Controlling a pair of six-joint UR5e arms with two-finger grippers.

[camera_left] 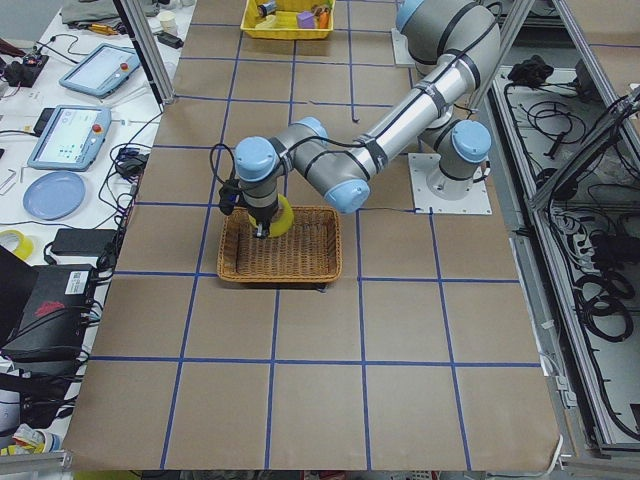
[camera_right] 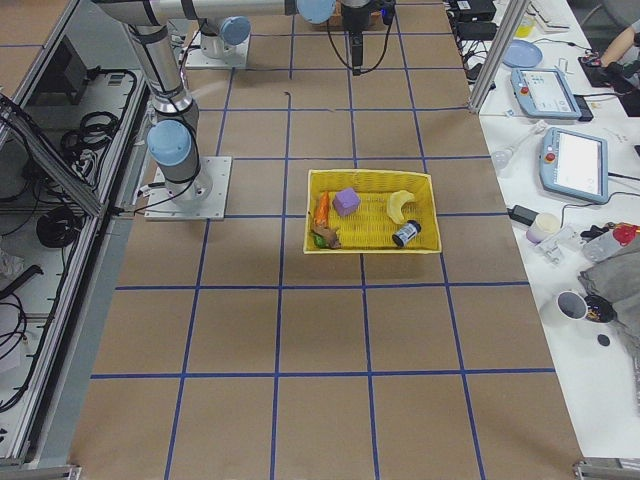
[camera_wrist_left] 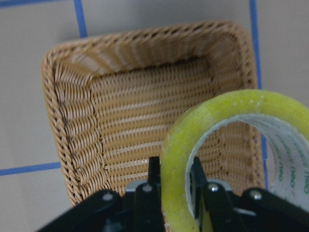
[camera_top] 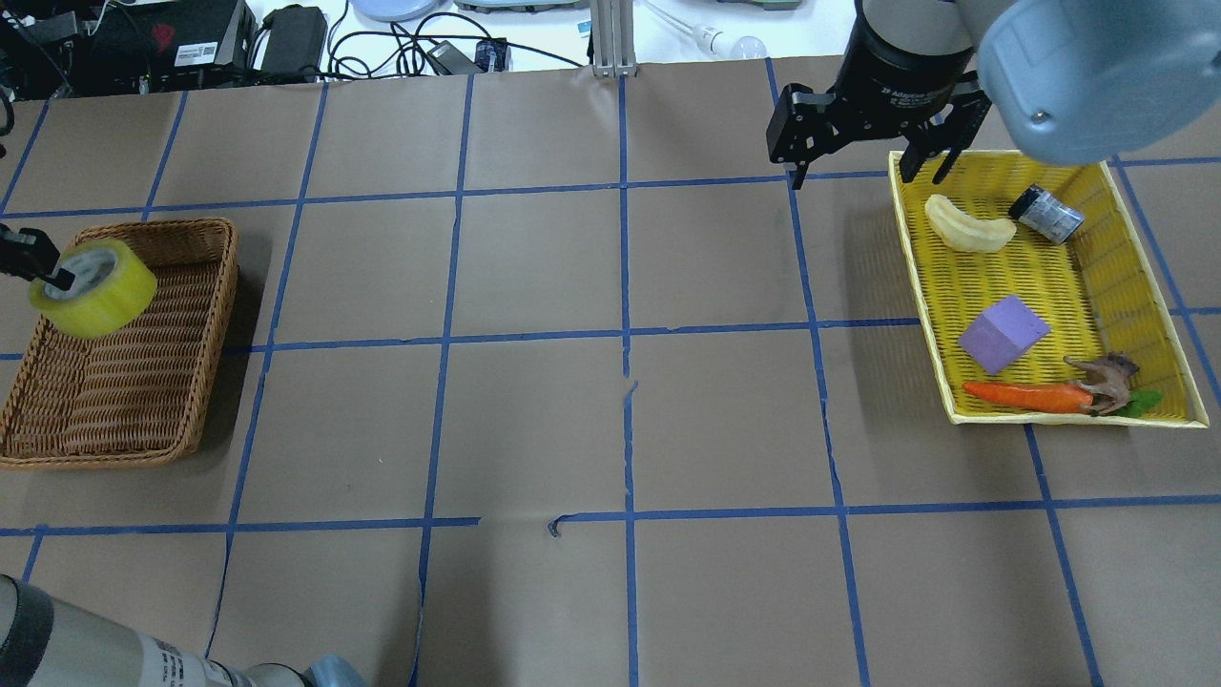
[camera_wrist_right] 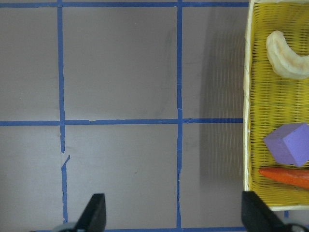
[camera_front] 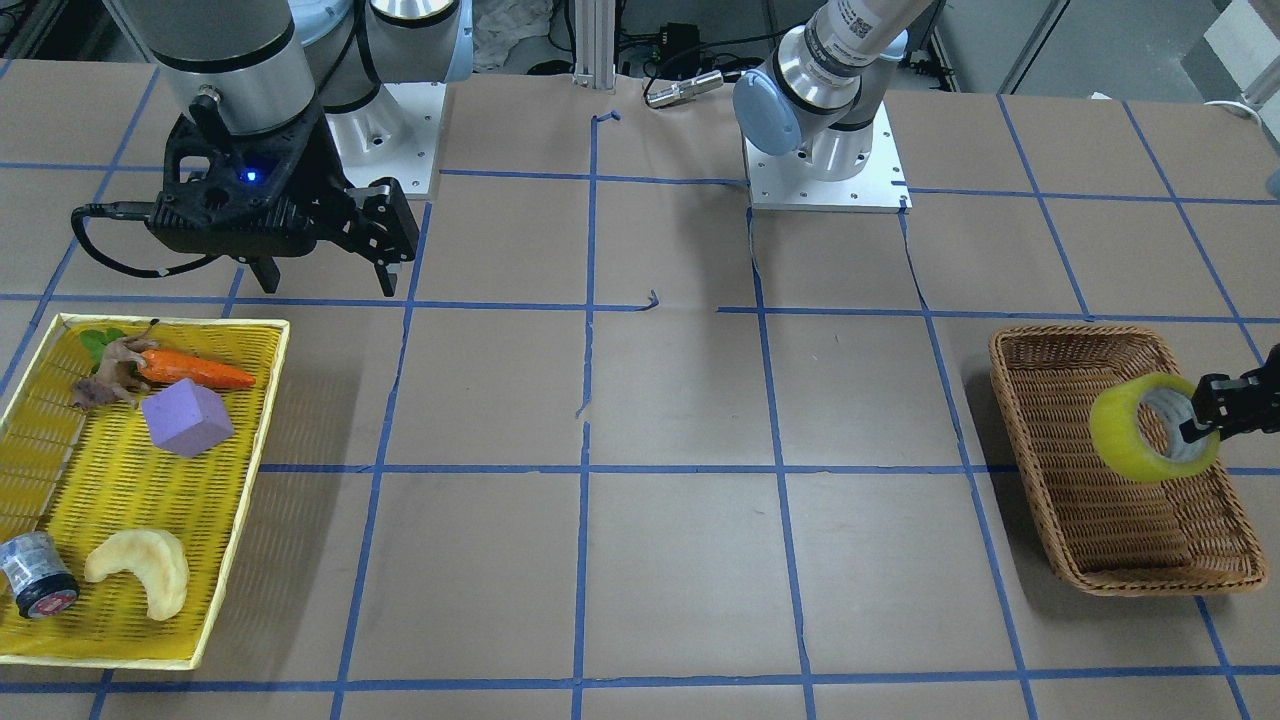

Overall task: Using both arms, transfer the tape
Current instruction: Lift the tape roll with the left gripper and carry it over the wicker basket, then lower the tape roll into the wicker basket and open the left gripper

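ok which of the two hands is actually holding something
The left hand, shut on the yellow tape roll above the brown wicker basket. The right hand hangs open near the yellow basket with nothing between its fingers.

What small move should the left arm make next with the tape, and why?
Probably lower it a little, then open the jaws. The left gripper holds the tape by its wall over the wicker basket, while the right gripper hangs open, far off by the yellow tray.

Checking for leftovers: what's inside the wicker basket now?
Only bare weave shows in the wicker basket; the tape, held over it by the left gripper, hides part of its floor.
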